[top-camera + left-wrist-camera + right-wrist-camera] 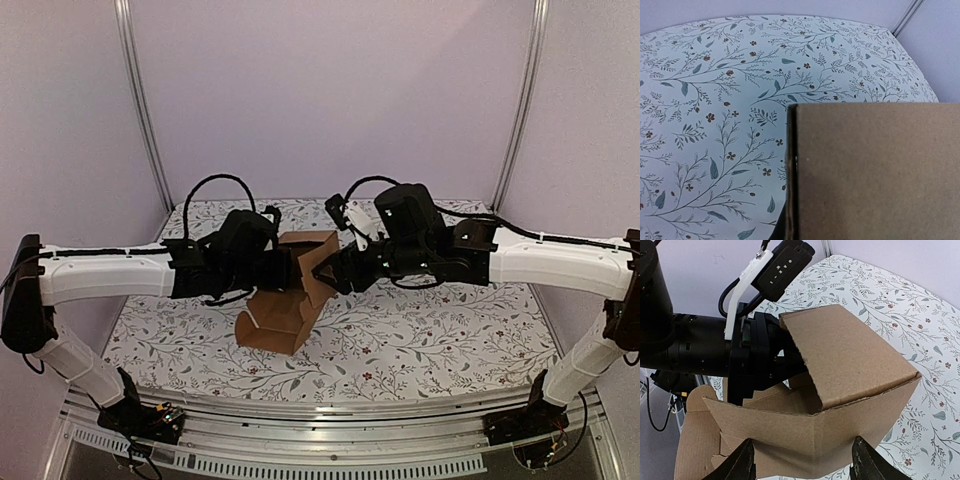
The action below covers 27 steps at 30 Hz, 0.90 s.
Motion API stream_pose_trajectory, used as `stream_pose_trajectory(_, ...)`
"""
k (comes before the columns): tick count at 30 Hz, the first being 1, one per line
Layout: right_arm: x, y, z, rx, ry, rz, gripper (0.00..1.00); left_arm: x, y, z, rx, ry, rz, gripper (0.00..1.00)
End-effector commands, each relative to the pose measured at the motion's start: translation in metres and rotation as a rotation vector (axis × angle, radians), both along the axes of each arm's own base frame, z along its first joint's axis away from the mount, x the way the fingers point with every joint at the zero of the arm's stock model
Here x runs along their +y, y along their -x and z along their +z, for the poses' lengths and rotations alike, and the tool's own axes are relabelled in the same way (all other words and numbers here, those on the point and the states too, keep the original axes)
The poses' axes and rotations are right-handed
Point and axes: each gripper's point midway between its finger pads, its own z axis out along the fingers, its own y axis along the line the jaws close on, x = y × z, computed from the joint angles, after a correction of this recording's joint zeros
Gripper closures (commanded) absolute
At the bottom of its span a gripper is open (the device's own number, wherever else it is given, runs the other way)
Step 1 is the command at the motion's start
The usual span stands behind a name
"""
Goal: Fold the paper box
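Paper box [290,300] over tabletop [430,330]: we see left end effector [290,268] clamped on one panel, right end effector [802,440] spread wide, fingers [742,462] straddling box's lower fold.

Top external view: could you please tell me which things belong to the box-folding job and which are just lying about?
Job: paper box, left gripper pinching it, right gripper open beside it.
Just there: floral table cover, frame posts, arm cables.
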Motion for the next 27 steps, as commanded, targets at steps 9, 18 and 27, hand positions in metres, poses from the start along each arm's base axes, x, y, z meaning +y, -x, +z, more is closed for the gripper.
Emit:
stream_pose_trajectory(9, 0.003, -0.034, -0.017, -0.059, 0.068, -0.177, 0.39, -0.017, 0.014, 0.013, -0.001, 0.030, -0.017, 1.00)
stream_pose_trajectory(18, 0.004, -0.044, -0.026, -0.108, 0.118, -0.241, 0.46, -0.021, 0.017, 0.015, 0.007, 0.041, -0.019, 1.00)
stream_pose_trajectory(27, 0.004, -0.049, -0.031, -0.126, 0.130, -0.270, 0.62, -0.021, 0.018, 0.013, 0.036, 0.036, -0.002, 1.00)
